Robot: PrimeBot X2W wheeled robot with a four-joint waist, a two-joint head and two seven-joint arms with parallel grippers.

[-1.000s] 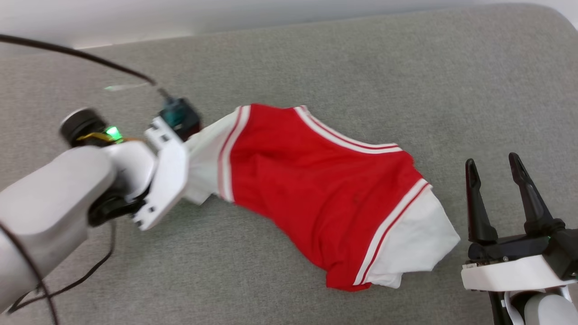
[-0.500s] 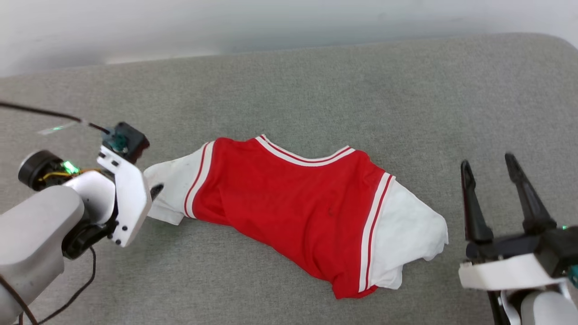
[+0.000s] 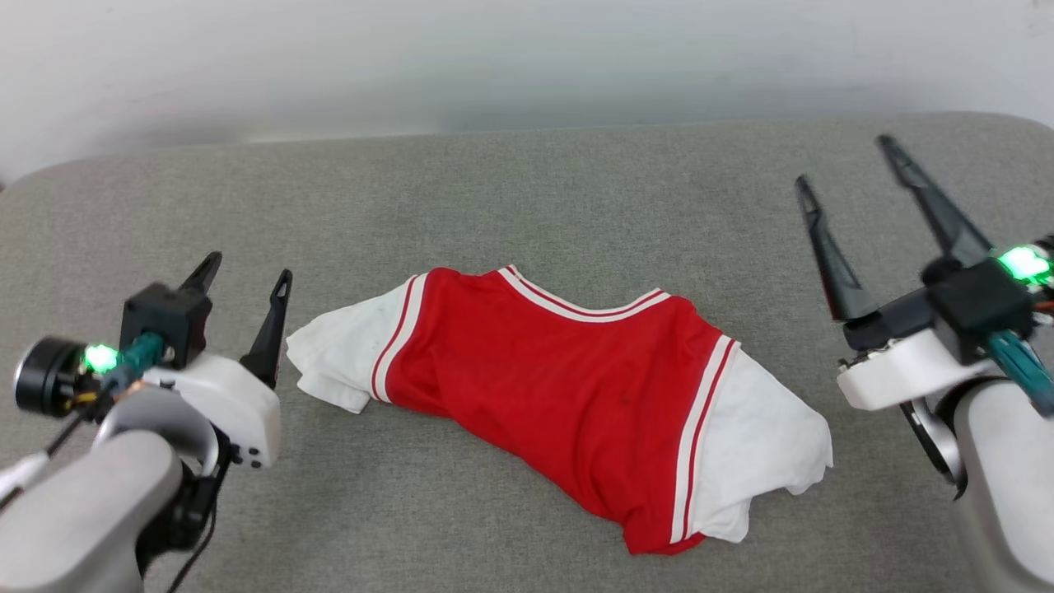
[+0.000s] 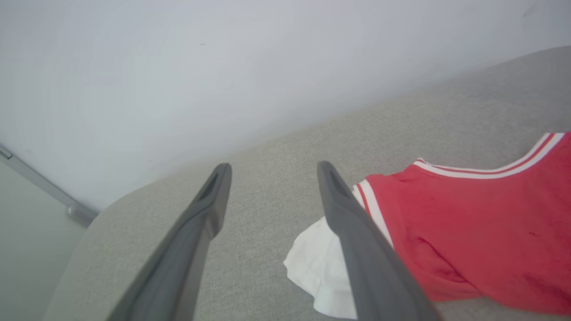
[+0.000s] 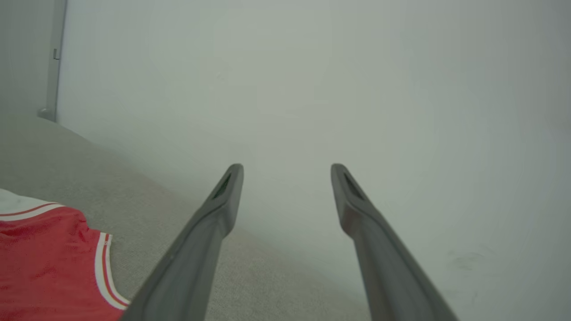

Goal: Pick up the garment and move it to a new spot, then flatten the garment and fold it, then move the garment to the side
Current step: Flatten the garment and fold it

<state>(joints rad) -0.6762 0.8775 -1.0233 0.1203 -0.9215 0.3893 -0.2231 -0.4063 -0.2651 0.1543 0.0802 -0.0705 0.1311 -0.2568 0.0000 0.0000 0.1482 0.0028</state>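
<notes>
The garment [image 3: 568, 387], a red jersey T-shirt with white sleeves and striped trim, lies crumpled across the middle of the grey cushion [image 3: 527, 198]. No lettering shows on the side facing up. My left gripper [image 3: 245, 276] hovers open just left of the garment's near white sleeve [image 3: 338, 358], holding nothing. In the left wrist view the left gripper [image 4: 273, 168] is spread wide, with the garment [image 4: 482, 232] to the right of its fingers. My right gripper [image 3: 844, 165] is raised at the right, open and empty. The right gripper [image 5: 286, 171] points at the wall, the garment [image 5: 49, 263] at lower left.
A pale wall [image 3: 494, 58] runs behind the cushion's back edge. A black cable [image 3: 49, 445] trails by my left arm. Bare cushion surrounds the garment on every side.
My left gripper has let go of the white sleeve and opened, drawing back to the left. The garment now lies flat on the cushion. My right gripper has risen. The camera has tilted up.
</notes>
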